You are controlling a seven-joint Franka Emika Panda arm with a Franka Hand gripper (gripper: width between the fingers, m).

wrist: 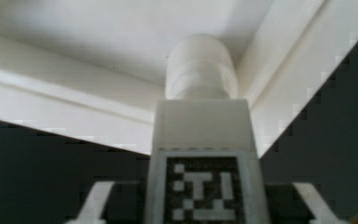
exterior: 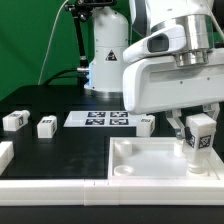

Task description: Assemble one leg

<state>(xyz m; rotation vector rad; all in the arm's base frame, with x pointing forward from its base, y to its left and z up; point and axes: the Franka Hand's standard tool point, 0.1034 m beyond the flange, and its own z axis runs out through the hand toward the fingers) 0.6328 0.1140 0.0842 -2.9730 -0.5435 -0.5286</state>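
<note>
End effector (exterior: 201, 127) clenched on small white plastic rectangular tagged leg (exterior: 200, 143), held upright above corner of large white rimmed plastic tray (exterior: 140, 168), exterior view's right. Leg-to-tray contact: cannot tell. Tray on black surface (exterior: 70, 150).

The leg (exterior: 201, 138) stands upright in my pincer (exterior: 199, 130), inside the tray (exterior: 135, 165), toward its corner at the exterior view's right. Behind the tray lies the marker board (exterior: 108, 119). A spare leg (exterior: 144, 125) sits just beside its right end, a second spare (exterior: 46, 126) and a third spare (exterior: 14, 121) to its left, all on the table (exterior: 70, 150)
</note>
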